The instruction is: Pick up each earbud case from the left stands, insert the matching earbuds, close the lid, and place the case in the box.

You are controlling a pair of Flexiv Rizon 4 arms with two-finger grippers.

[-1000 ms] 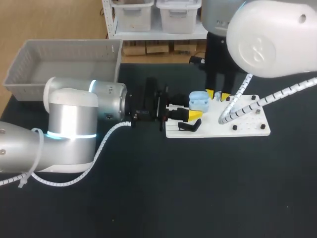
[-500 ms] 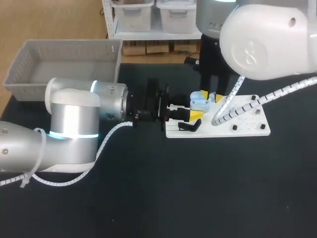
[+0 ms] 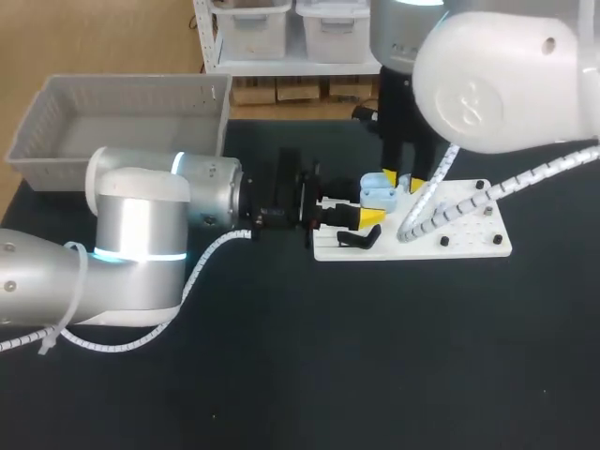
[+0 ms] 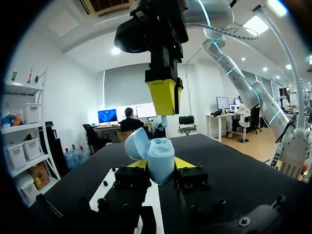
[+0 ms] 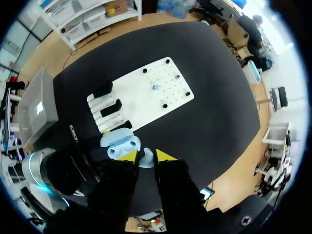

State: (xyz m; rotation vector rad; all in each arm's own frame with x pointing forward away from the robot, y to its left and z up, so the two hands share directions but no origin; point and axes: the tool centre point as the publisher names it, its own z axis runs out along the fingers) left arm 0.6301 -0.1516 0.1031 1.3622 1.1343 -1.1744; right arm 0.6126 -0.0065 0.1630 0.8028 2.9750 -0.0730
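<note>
A light blue earbud case (image 3: 377, 194) with its lid open is held over the left end of the white stand board (image 3: 469, 234). My left gripper (image 3: 367, 208) is shut on it from the left. In the left wrist view the open case (image 4: 155, 157) sits between the yellow tips of that gripper (image 4: 161, 165). My right gripper (image 4: 164, 96) hangs just above it, pointing down. In the right wrist view, my right gripper (image 5: 142, 156) is shut on a small light blue earbud (image 5: 146, 157), right beside the open case (image 5: 121, 144).
A grey basket (image 3: 122, 122) stands at the back left of the table. The white board (image 5: 141, 92) carries black stands (image 5: 111, 107) at its left end, several black pegs and one small pale piece (image 5: 155, 87) on its peg field. Black tabletop lies all around.
My right arm has barely moved, keeping its gripper just above the open case. The left arm and the case have stayed put.
</note>
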